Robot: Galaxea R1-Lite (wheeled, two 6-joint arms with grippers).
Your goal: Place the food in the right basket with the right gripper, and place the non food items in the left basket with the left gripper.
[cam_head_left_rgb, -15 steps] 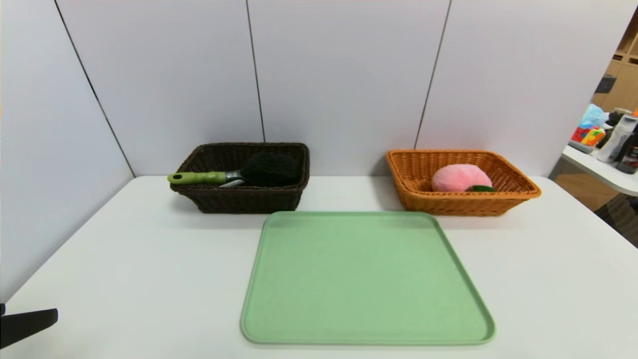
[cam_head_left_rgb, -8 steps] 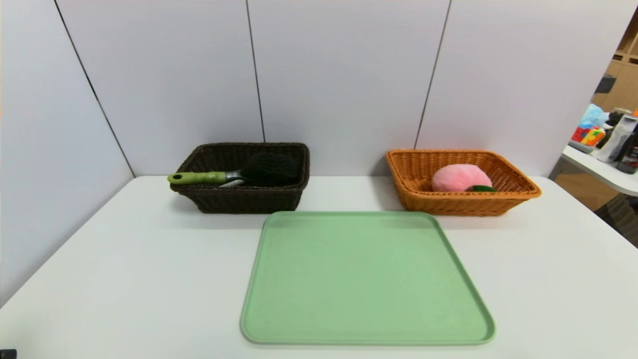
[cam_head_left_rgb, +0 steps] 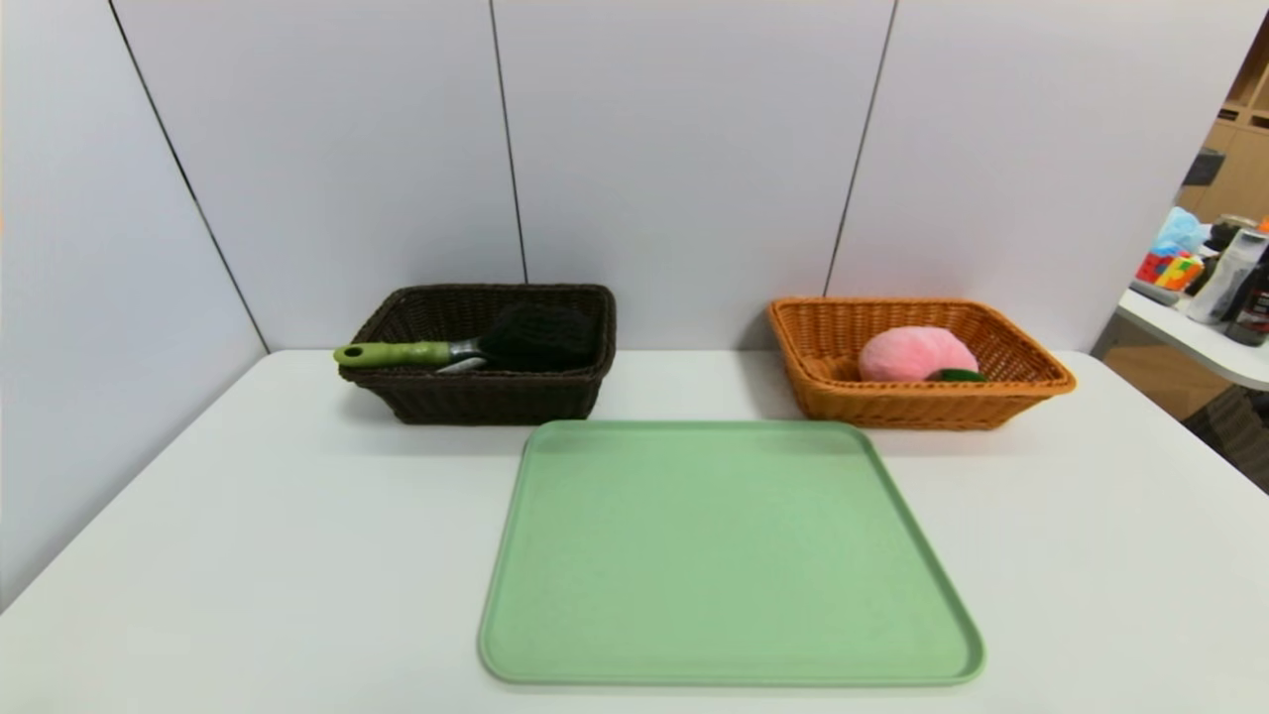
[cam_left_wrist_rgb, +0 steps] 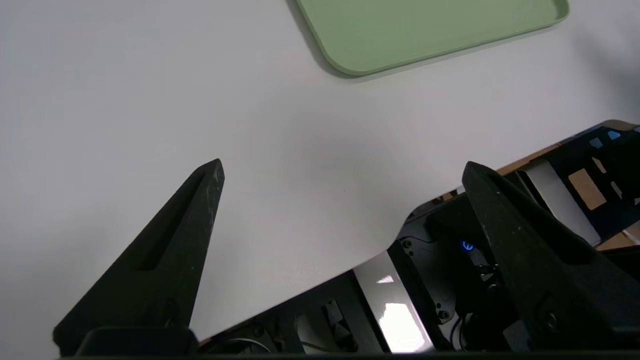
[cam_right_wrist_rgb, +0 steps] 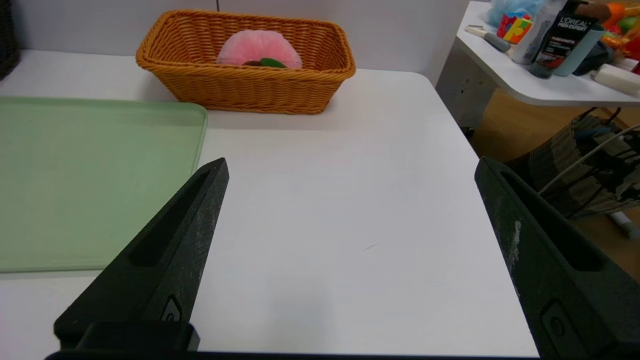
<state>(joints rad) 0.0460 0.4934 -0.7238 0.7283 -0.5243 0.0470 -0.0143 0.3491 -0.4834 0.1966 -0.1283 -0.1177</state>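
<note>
- Gone from the head view is the dark claw tip seen at the lower left edge a second ago; neither arm shows now. The peach (cam_head_left_rgb: pixel 917 354) lies in the orange basket (cam_head_left_rgb: pixel 1031 382), the brush (cam_head_left_rgb: pixel 466 349) in the dark brown basket (cam_head_left_rgb: pixel 496 397), its green handle jutting over the rim, so a knock could tip it out. The green tray (cam_head_left_rgb: pixel 729 555) is bare.
- Left wrist view: the left claw (cam_left_wrist_rgb: pixel 342 170) hangs open at the counter (cam_left_wrist_rgb: pixel 125 90) edge, holding nothing.
- Right wrist view: the right claw (cam_right_wrist_rgb: pixel 350 167) is open too, well short of the basket. No marker shows anywhere; sorting looks done.
</note>
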